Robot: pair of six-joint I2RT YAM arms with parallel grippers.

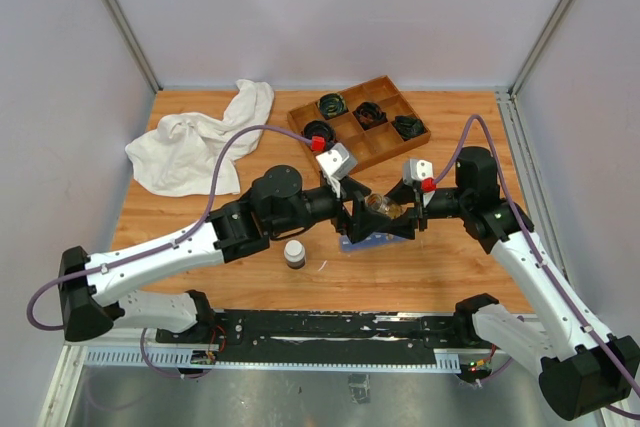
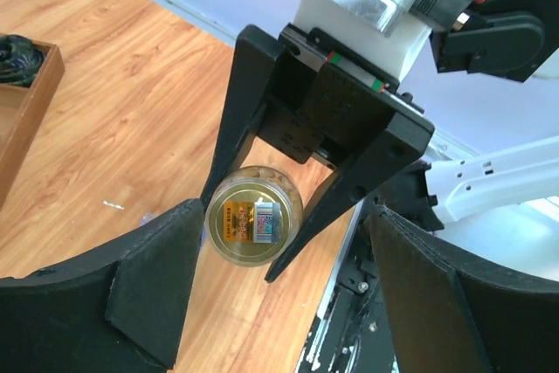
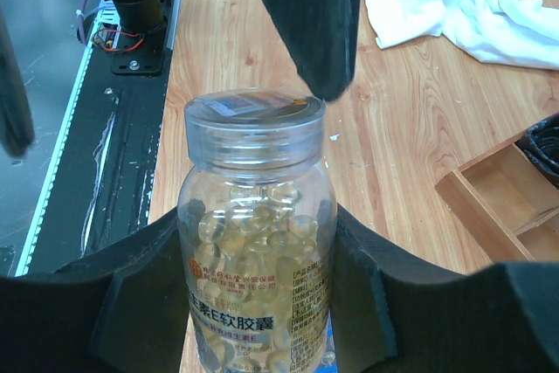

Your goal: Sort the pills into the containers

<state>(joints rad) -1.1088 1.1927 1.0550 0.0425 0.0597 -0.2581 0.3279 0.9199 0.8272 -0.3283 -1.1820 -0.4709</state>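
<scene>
While the wooden table [image 1: 450, 272] carries every item, the clear bottle [image 1: 381, 207] held above its centre serves as the reference. White cloth [image 1: 195, 147]: far behind and left of the bottle. Brown divided tray [image 1: 385, 142]: just behind it. Left gripper [image 2: 286, 233]: jaws spread wide, straddling the bottle's cap, gripping nothing. Right gripper [image 3: 258, 286]: clamped on the bottle's body. Blue organizer strip [image 1: 380, 240]: beneath the bottle, mostly hidden. Small dark bottle [image 1: 294, 253]: nearer, left. Pills [image 3: 249, 224]: inside the clear bottle.
</scene>
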